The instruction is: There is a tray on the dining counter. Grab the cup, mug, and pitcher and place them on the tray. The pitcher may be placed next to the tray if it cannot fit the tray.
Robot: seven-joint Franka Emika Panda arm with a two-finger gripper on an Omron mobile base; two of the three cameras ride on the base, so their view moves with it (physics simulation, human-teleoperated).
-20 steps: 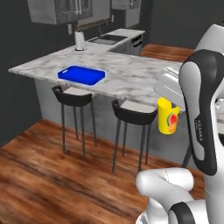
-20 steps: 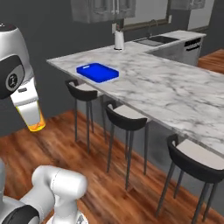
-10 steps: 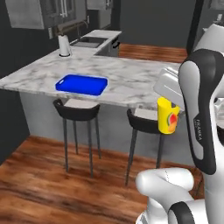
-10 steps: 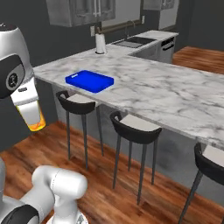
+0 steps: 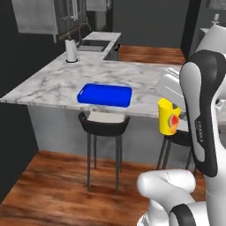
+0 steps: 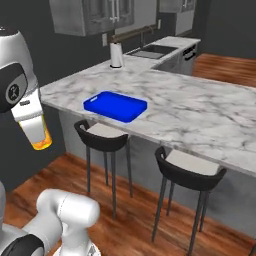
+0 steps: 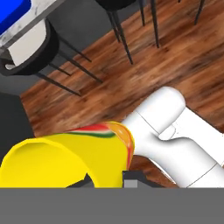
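Observation:
My gripper [image 7: 107,179] is shut on the yellow cup [image 5: 168,117], which carries a red-orange mark on its side. The cup [image 7: 65,159] hangs beside my arm, above the wooden floor and short of the dining counter [image 5: 53,86]. From the right base view the cup [image 6: 36,131] shows under the wrist at the left. The bright blue tray [image 5: 105,95] lies flat near the counter's front edge, left of the cup. It is seen again as the tray [image 6: 115,105] on the dining counter [image 6: 200,110]. A blue corner of the tray [image 7: 13,11] shows in the hand view. The mug and pitcher are out of view.
Dark stools [image 5: 103,123] stand under the counter's front edge, with two stools [image 6: 102,137] [image 6: 190,170] in the right base view. A white paper-towel roll [image 5: 70,50] and a sink [image 5: 95,44] sit at the counter's far end. Wooden floor lies below.
The whole picture has shifted, so the base has driven along the counter; the tray now sits nearer and more central. The cup stays held in the shut gripper.

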